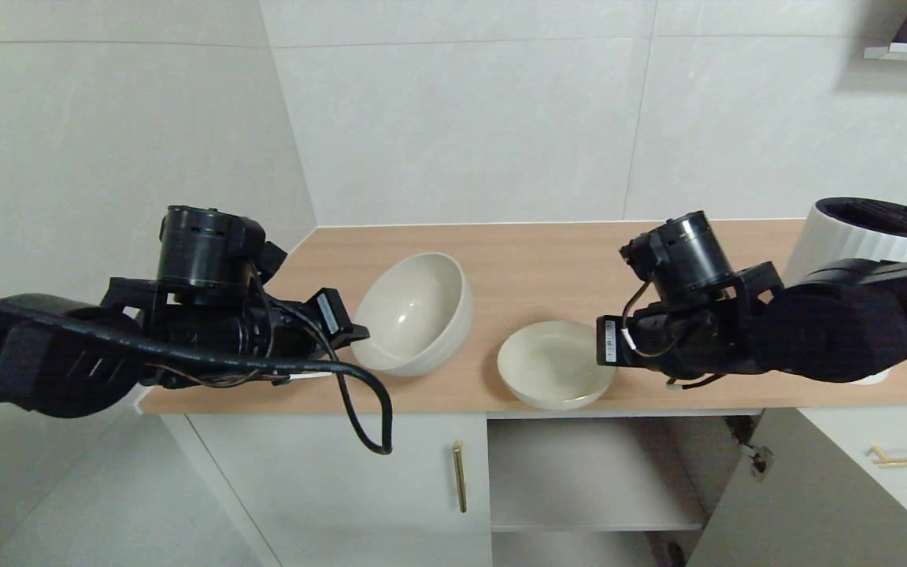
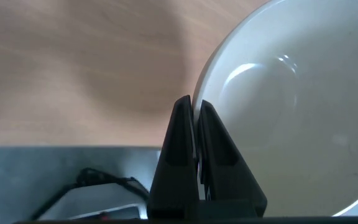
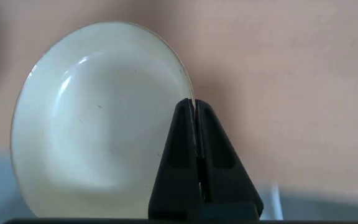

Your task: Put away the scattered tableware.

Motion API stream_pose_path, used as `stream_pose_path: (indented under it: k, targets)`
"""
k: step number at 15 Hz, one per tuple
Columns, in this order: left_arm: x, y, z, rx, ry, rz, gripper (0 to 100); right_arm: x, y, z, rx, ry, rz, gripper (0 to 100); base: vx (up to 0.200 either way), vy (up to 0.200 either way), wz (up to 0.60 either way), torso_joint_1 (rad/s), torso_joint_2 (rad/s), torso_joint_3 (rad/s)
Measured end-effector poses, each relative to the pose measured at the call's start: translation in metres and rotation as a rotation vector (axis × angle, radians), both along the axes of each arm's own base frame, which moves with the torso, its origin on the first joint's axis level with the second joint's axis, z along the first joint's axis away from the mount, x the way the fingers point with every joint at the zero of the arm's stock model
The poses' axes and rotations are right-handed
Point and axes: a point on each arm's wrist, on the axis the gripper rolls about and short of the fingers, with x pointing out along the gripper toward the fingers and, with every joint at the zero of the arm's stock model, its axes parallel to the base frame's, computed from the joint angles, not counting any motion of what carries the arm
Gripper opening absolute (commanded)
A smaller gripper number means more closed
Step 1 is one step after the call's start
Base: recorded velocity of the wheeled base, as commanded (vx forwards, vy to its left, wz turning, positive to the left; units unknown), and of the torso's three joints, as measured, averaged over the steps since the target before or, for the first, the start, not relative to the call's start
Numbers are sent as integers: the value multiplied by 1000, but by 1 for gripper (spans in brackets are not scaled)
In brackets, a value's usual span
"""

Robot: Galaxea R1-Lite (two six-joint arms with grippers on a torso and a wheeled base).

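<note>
A deep cream bowl (image 1: 416, 313) is tilted on its side over the wooden counter (image 1: 548, 268), its opening facing left. My left gripper (image 1: 360, 334) is shut on its rim (image 2: 194, 107), one finger inside and one outside. A shallower cream bowl (image 1: 554, 364) sits at the counter's front edge. My right gripper (image 1: 605, 340) is shut on that bowl's rim (image 3: 192, 106) at its right side.
A white ribbed container with a dark opening (image 1: 863, 236) stands on the counter at the right, behind my right arm. Below the counter an open cabinet (image 1: 587, 472) shows a bare shelf, its door (image 1: 808, 504) swung out to the right. A closed door with a brass handle (image 1: 460, 476) lies to its left.
</note>
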Motion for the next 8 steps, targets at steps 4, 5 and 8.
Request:
stream_pose_path:
  k: [4,5,8]
  targets:
    - [-45,17,17,136,-52,-81,0,-55,-32,42,85,133,172,0,0,0,0,0,0,0]
    - [-56,21,22,152,-46,-88,0,-67,-36,47,92,142,191,0,0,0,0,0,0,0]
    - [-75,27,35,157,-88,-94,0,-90,-39,51,99,129,224,0,0,0,0,0,0,0]
